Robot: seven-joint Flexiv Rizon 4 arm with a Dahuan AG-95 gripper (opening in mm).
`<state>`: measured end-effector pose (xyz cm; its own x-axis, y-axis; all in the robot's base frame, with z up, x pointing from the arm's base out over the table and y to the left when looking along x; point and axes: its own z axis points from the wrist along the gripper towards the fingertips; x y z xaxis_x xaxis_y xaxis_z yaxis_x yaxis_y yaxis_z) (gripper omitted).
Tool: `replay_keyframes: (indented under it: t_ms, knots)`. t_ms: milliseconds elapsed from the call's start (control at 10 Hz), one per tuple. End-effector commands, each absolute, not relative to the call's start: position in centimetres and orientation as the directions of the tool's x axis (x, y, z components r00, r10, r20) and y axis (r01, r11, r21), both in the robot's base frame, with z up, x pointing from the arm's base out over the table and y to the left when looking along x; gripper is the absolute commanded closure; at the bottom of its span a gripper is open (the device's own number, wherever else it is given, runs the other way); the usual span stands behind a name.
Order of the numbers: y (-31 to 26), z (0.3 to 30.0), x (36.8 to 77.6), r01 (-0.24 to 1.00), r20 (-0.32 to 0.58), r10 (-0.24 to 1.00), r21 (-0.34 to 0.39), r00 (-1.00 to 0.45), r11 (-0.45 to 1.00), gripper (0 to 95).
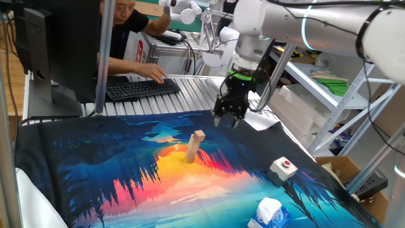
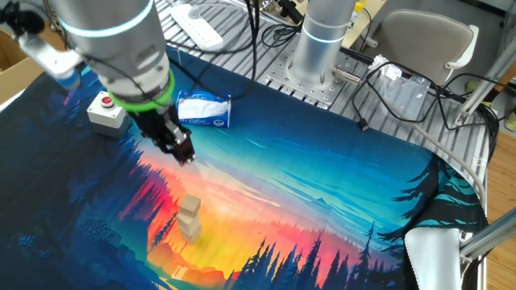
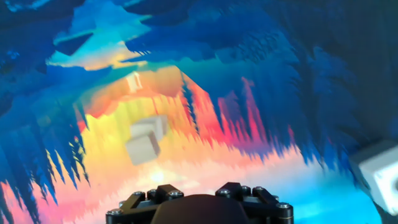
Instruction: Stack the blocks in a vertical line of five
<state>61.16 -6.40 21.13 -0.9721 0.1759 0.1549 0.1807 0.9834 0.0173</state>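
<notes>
the blocks [image 1: 195,146] stand as one stack in the middle of the colourful mat [image 1: 95,171], right on the orange patch (top cube sits a bit crooked). from the other fixed view the stack [image 2: 190,217] leans slightly. the gripper [image 1: 228,118] hangs above the mat, off to the side of the stack, pointing down with nothing in it; jaws look partly apart. white box with a red button [image 1: 283,168] and a blue-and-white carton [image 2: 203,109] sit well apart from the blocks.
</notes>
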Motion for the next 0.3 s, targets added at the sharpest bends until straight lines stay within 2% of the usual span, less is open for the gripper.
replay_keyframes:
  t_ms: [100,300]
  knots:
    - [-6.61,21.28,61.04,0.180,0.168,0.175,0.017,-0.970,0.983,38.0]
    - [-7.25,21.54,60.47,0.178,0.175,0.173,0.019,-0.969,0.984,38.0]
